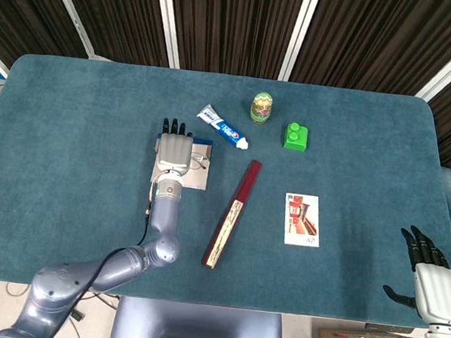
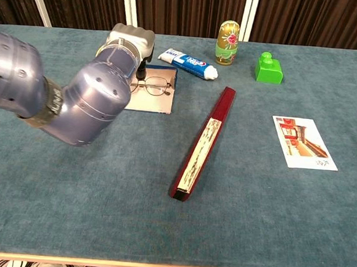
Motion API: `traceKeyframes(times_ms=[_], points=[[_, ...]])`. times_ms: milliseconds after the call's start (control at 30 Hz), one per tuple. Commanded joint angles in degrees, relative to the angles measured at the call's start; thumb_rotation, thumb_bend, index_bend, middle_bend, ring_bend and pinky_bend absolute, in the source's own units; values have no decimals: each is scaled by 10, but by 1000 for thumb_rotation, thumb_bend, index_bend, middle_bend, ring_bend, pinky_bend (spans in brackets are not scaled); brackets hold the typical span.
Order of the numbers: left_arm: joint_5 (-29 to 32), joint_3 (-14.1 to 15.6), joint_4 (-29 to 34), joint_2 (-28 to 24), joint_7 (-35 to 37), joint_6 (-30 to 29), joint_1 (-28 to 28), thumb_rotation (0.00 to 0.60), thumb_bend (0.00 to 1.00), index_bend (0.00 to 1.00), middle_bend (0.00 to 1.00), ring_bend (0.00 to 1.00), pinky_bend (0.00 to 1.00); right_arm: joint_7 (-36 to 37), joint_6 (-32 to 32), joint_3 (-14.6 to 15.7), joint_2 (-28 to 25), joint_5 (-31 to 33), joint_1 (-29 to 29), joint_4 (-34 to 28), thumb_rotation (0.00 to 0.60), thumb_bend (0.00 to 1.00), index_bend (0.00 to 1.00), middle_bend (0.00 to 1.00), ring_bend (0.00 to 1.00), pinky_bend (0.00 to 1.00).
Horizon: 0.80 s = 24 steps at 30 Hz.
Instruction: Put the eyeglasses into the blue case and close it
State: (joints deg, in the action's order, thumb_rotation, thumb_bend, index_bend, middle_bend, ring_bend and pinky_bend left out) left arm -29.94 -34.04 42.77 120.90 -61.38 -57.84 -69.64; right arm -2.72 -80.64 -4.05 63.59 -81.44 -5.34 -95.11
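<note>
The blue case point(image 1: 196, 180) lies open and flat on the teal table, its pale lining up. The eyeglasses point(image 1: 200, 163) rest on its right half, thin-framed and folded. My left hand point(image 1: 174, 152) lies over the case's left half, fingers stretched toward the far edge, holding nothing. In the chest view the left hand point(image 2: 131, 42) sits just left of the eyeglasses point(image 2: 151, 85), and the forearm hides the left part of the case point(image 2: 153, 102). My right hand point(image 1: 431, 278) hangs off the table's near right corner, fingers spread and empty.
A toothpaste tube point(image 1: 224, 126) lies just beyond the case. A painted doll point(image 1: 261, 107) and a green block point(image 1: 296, 136) stand farther back. A long dark red box point(image 1: 232, 213) lies diagonally right of the case, with a picture card point(image 1: 302, 219) to its right.
</note>
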Motion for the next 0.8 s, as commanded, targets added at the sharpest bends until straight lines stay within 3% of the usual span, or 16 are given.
traceKeyframes(times_ms=[33, 167, 233, 333, 400, 500, 800], points=[[-1, 39, 187, -89, -22, -36, 83, 600, 440, 150, 169, 45, 137, 2, -3, -1, 1, 0, 1, 0, 600, 41, 38, 0, 89, 180], [-5, 70, 303, -144, 3, -24, 131, 600, 443, 60, 295, 273, 474, 4, -2, -1, 1, -1, 1, 1, 600, 41, 38, 0, 89, 180], [-10, 83, 342, -165, 17, -20, 148, 600, 457, 16, 429, 459, 618, 4, -2, 0, 1, -1, 0, 2, 600, 41, 38, 0, 89, 180], [-16, 103, 382, -191, 41, -12, 167, 600, 495, 0, 617, 673, 740, 5, -2, -1, 1, 0, 0, 2, 600, 41, 38, 0, 89, 180], [-12, 108, 394, -198, 63, -2, 174, 600, 518, 0, 697, 752, 803, 6, 0, -1, 1, 1, 0, 2, 600, 41, 38, 0, 89, 180], [-18, 114, 390, -201, 93, 10, 179, 600, 528, 0, 743, 798, 837, 6, 1, 0, 0, 0, -1, 2, 600, 41, 38, 0, 89, 180], [-10, 139, 350, -190, 129, 25, 171, 600, 528, 0, 755, 808, 842, 7, 4, -1, 0, 4, -1, 0, 600, 41, 38, 0, 89, 180]])
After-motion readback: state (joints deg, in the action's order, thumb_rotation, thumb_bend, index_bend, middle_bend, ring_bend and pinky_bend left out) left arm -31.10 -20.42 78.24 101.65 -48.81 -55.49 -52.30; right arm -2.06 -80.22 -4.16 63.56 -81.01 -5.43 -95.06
